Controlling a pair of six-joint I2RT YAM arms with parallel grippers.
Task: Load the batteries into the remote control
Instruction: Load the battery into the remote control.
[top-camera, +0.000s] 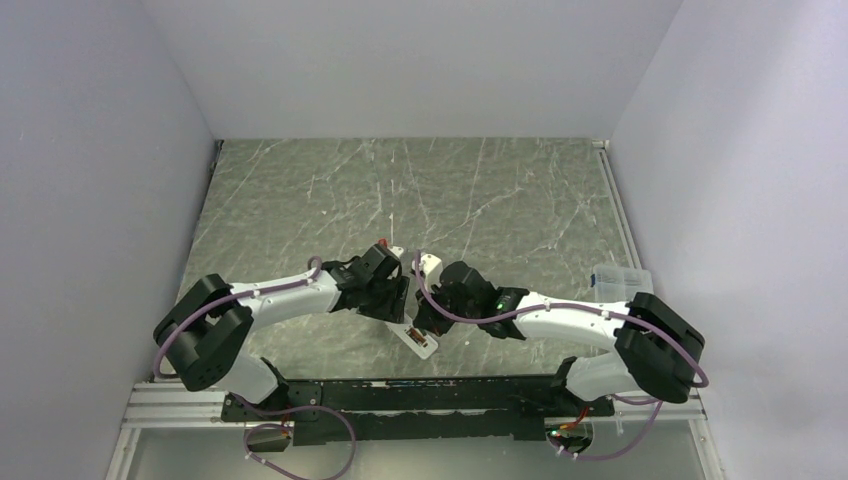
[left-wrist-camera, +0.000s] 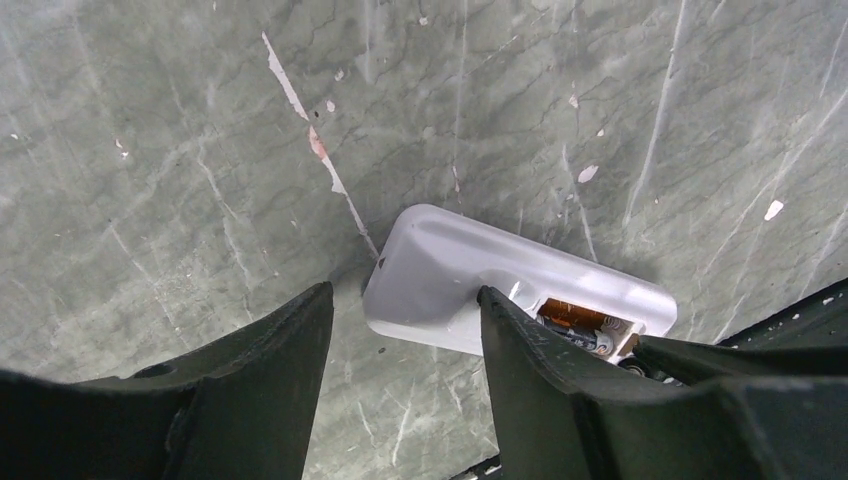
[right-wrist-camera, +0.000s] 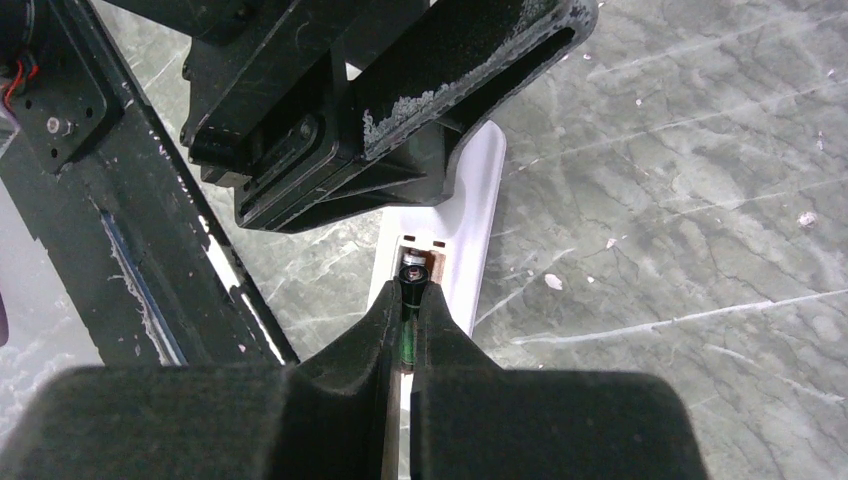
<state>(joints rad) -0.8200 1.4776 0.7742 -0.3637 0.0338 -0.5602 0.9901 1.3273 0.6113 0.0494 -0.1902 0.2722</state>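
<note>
Pressed together right under the wrist camera, the fingers (right-wrist-camera: 360, 350) of the right end effector (right-wrist-camera: 408, 290) pinch a thin dark battery (right-wrist-camera: 411, 268). Its metallic tip pokes just past their tips and sits in the brownish-orange recess (left-wrist-camera: 572, 314) of the remote control (right-wrist-camera: 482, 215). That slim white bar lies flat on the worktop (right-wrist-camera: 700, 200), directly beneath and ahead of this end effector and running away from it lengthwise. Just beyond the battery tip, the left end effector (left-wrist-camera: 405, 295) hangs over the farther part of the remote control, its jaws spread along the bar's length at its rounded end. One finger (left-wrist-camera: 270, 370) stands clear of the bar's rounded end with a strip of worktop showing between, while the other (left-wrist-camera: 530, 380) crosses in front of the bar next to the recess; whether it touches the plastic cannot be told. From above, both end effectors meet tip to tip over the remote control, and a clear plastic box (top-camera: 622, 278) sits well apart from them, beside the right arm's elbow
</note>
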